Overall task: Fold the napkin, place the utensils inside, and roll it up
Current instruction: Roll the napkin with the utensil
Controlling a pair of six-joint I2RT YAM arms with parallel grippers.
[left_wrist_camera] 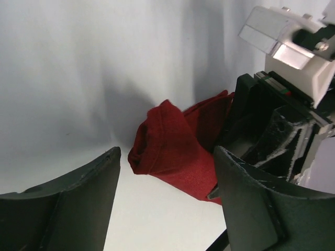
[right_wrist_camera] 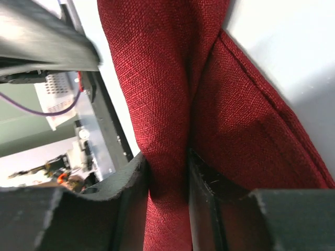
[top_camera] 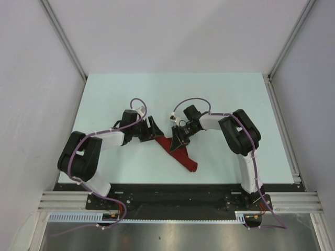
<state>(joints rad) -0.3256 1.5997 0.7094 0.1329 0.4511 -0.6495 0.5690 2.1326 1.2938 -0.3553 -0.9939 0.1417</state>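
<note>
While the napkin (top_camera: 181, 155) lies as a narrow, bunched roll on the table (top_camera: 225, 94) between the two arms, we see no utensils anywhere — tucked inside or absent, we cannot tell. The right gripper (right_wrist_camera: 168, 178) pinches a thick ridge of the red cloth between its jaws. The left gripper (left_wrist_camera: 167, 157) stands spread wide just beside the roll's far end, holding nothing. We judge the folding done and the rolling well along — tightening the loose tail looks like what's left.
</note>
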